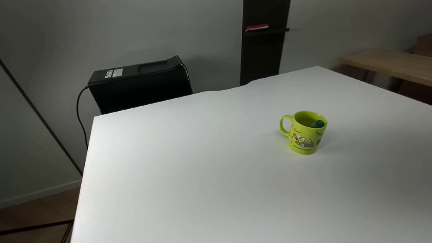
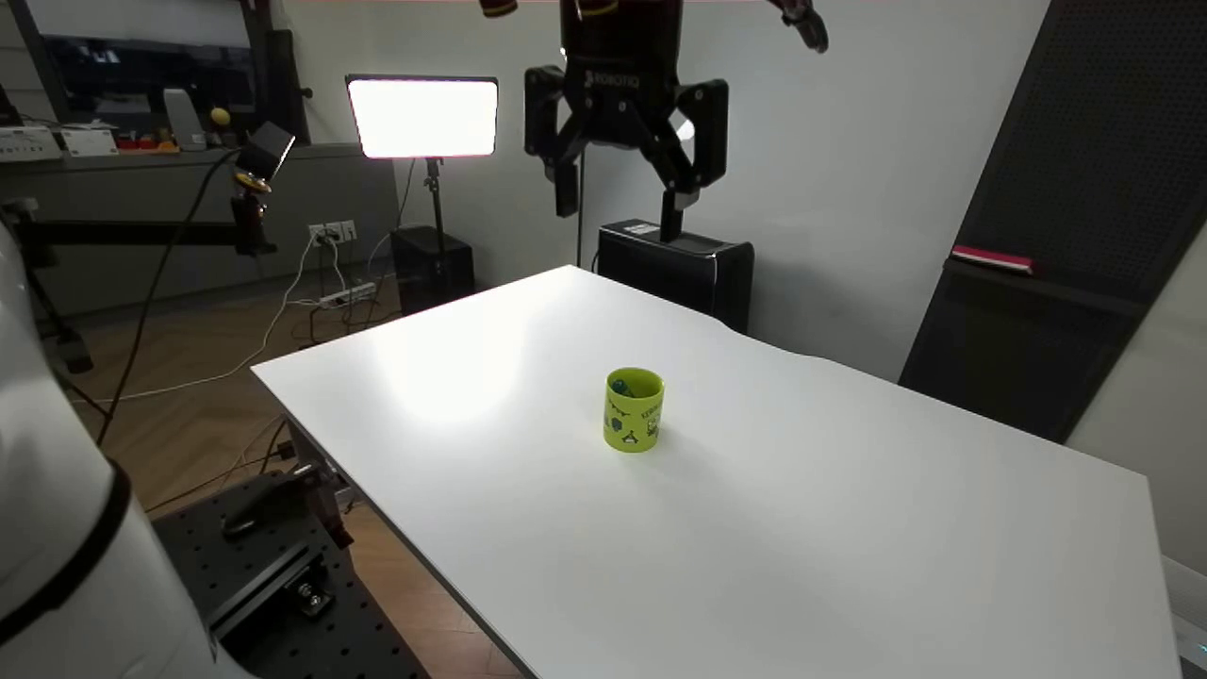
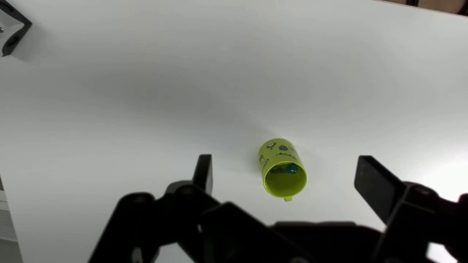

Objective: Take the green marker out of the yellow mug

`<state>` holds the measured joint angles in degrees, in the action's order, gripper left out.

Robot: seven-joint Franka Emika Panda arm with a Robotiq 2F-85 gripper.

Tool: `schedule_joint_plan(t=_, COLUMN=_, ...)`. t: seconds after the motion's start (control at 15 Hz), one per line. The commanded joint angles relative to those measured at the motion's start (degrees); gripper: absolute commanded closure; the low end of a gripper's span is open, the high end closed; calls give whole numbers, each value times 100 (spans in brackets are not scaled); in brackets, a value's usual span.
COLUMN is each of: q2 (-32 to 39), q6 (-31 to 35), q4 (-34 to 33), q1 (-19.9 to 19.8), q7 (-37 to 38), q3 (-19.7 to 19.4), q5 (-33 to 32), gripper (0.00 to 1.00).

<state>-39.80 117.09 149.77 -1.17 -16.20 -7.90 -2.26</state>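
Observation:
The yellow mug [image 1: 305, 139] stands upright on the white table, with its handle to the left in an exterior view. It also shows in an exterior view [image 2: 631, 424] and in the wrist view [image 3: 278, 150]. The green marker [image 1: 319, 124] is inside the mug, leaning against the wall; only its rounded dark green end shows near the rim. Its end also shows in an exterior view [image 2: 620, 387] and in the wrist view [image 3: 291, 168]. My gripper [image 2: 619, 224] is open and empty, high above the table. In the wrist view, the mug appears between the gripper's fingers [image 3: 284, 157], well beyond them.
The white table [image 1: 189, 162] carries the mug. A black box-shaped device [image 1: 141, 82] stands on the floor beyond the table's edge. A bright light panel [image 2: 421, 117] stands behind. A dark bracket-like object [image 3: 14, 31] shows at the wrist view's upper left corner.

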Motion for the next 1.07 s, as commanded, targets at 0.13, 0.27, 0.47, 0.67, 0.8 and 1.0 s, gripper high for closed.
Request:
schedule_joint_plan(t=0.13, q2=1052, q6=450, q4=-296, q1=54, q7=-386, q3=12, q5=-293, gripper=0)
schedule_joint_plan(t=0.27, q2=1413, q6=707, q4=-409, q1=64, q7=-406, q3=43, q5=-311, gripper=0)
schedule_joint_plan(t=0.47, q2=1906, q6=1162, q4=-582, q1=121, q7=-349, q3=142, q5=-251, gripper=0)
schedule_joint_plan(t=0.67, q2=2318, q6=1623, q4=-706, q1=210, q7=-320, q3=245, q5=-116, gripper=0)
schedule_joint_plan(t=0.8, q2=2587, q6=1895, q4=-766, q1=260, q7=-299, q3=337, q5=-81, gripper=0)
schedule_joint_plan(t=1.0, q2=2938, q6=2175, q4=-841, q1=320, q7=-275, q3=482, q5=-64, gripper=0)
